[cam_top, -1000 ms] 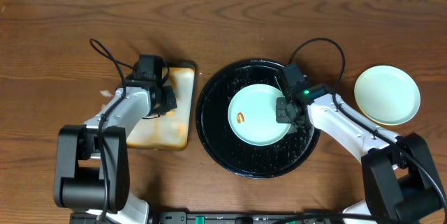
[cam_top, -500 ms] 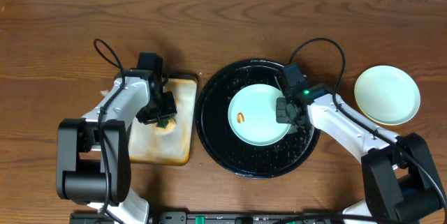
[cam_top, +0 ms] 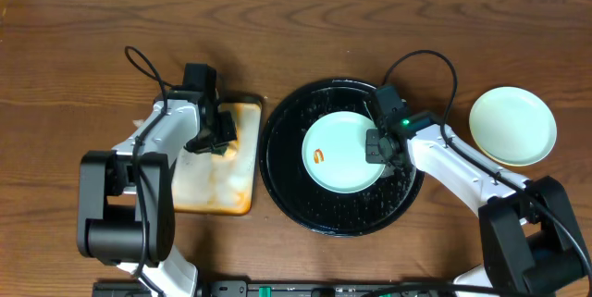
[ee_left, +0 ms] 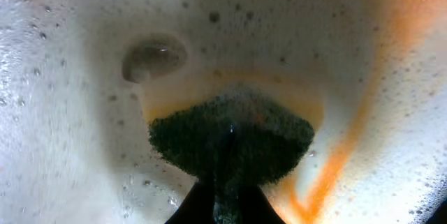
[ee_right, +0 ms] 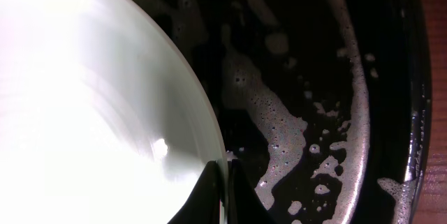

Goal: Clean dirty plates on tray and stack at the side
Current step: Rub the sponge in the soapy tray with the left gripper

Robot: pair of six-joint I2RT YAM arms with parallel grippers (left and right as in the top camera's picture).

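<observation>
Overhead: your left pincer (cam_top: 217,140) is still over about the middle of the soap tray (cam_top: 242,195). Half a sec ago it sat about there too w/ the sponge showing, so this looks like a dip-and-load stroke, not plate cleaning yet. Your right pincer (cam_top: 374,145) hasn't budged. It's at the right rim of the smeared plate (cam_top: 342,154), which lies in the black tray (cam_top: 277,163). A second plate (cam_top: 513,126) sits on the bench (cam_top: 74,38), just right of that tray.

Left wrist: the pincer is clamped on the green sponge (ee_left: 230,139), pressed into foam w/ an orange streak.

Right wrist: the pincer is closed on the plate's rim, w/ suds on the black tray around it. The orange smear (cam_top: 319,156) is still there — scrubbing it is next, I'd judge.
</observation>
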